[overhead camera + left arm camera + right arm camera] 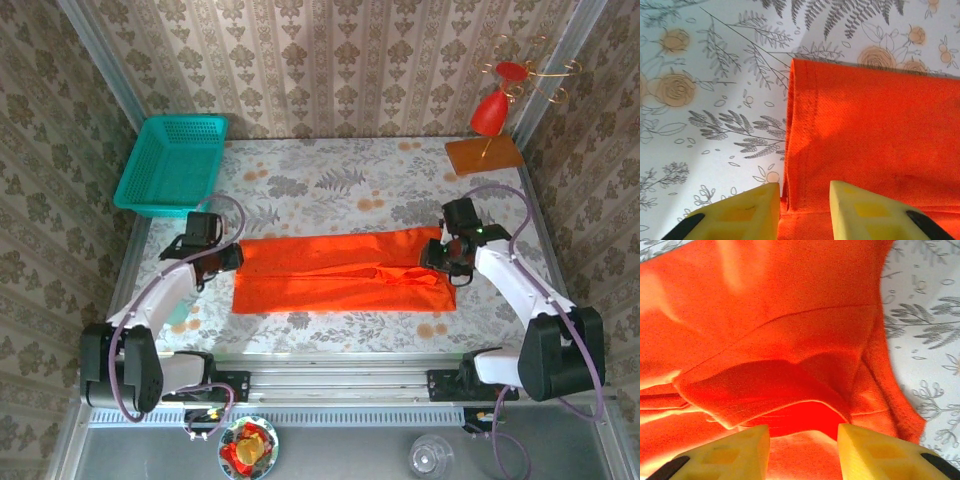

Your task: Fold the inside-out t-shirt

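arms bend inward, left gripper (804,194) and right gripper (804,434) low at t-shirt (340,272) ends, jaws parted.

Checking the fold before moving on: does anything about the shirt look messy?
The t-shirt is rumpled at its right end, by the right gripper, a layer lifted into an open pocket; its left end lies flat.

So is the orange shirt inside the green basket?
No, the orange shirt lies spread on the table, apart from the basket.
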Robot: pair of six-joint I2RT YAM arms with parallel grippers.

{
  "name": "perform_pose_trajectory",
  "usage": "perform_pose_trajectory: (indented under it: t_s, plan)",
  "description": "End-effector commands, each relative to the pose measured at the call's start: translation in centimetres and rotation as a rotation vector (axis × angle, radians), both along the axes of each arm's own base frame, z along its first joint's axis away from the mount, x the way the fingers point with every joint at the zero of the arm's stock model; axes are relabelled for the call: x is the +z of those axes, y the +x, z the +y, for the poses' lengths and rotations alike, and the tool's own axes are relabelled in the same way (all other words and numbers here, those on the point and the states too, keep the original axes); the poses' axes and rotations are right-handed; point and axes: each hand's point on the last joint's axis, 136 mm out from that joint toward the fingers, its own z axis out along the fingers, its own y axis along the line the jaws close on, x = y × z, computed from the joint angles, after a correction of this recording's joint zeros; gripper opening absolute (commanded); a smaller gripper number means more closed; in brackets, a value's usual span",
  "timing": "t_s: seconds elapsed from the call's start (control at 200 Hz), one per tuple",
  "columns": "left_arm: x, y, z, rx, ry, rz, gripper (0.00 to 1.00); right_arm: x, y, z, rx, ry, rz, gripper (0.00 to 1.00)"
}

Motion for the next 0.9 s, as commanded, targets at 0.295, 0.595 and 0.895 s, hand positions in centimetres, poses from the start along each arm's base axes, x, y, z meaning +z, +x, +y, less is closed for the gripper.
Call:
perform_pose_trajectory:
  t_s: [0.295,0.595,0.895]
  plan:
    - [-2.8,-0.2,-3.3,-0.084,-0.030,0.192,0.16,-1.5,1.9,5.4,0.151,0.031,0.098,0.28]
    - [-1.6,-0.4,-4.2,-0.093,-0.054,0.150,0.16,0.0,0.4,7.8,0.272,-0.152,0.057,0.29]
    - [-1.9,-0.6,-4.4,-0.099,-0.052,0.156,0.17,-3.3,0.2,9.4,0.346,-0.322,0.157,0.38]
